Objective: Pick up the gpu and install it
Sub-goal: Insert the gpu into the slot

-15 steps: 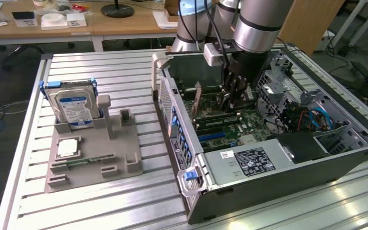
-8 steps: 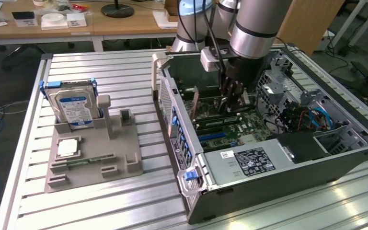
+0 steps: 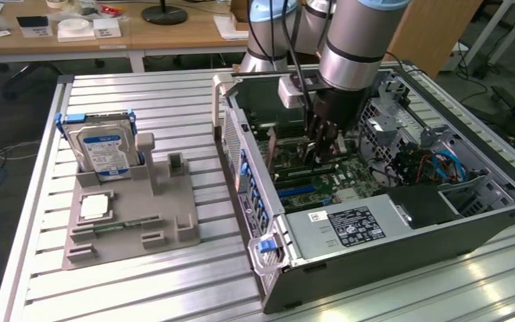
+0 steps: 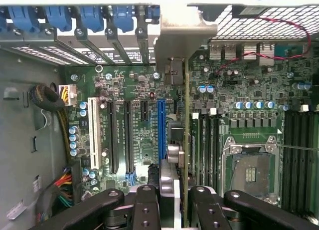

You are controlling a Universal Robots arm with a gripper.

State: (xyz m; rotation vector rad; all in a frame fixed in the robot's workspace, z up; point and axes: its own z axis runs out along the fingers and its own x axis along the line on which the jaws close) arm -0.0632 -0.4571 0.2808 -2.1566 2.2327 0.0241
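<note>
My gripper point(image 3: 319, 149) is lowered into the open computer case point(image 3: 267, 268) and is shut on the gpu point(image 3: 273, 150), a thin brownish card held upright on its edge above the motherboard point(image 3: 329, 188). In the wrist view the gpu point(image 4: 186, 115) appears edge-on, with its grey metal end bracket point(image 4: 180, 38) up against the case's rear slot wall. The card hangs just beside the blue expansion slot point(image 4: 161, 122), between it and the memory slots. The black fingers point(image 4: 144, 207) of my gripper point(image 4: 174, 195) clamp the card from both sides.
A grey fixture plate point(image 3: 182, 208) on the slatted table holds an upright silver hard drive point(image 3: 104, 149), a square chip point(image 3: 94, 206) and a narrow memory stick point(image 3: 115, 228). Inside the case are the power supply point(image 3: 347, 225), the CPU socket point(image 4: 251, 170) and cable bundles point(image 4: 47, 98).
</note>
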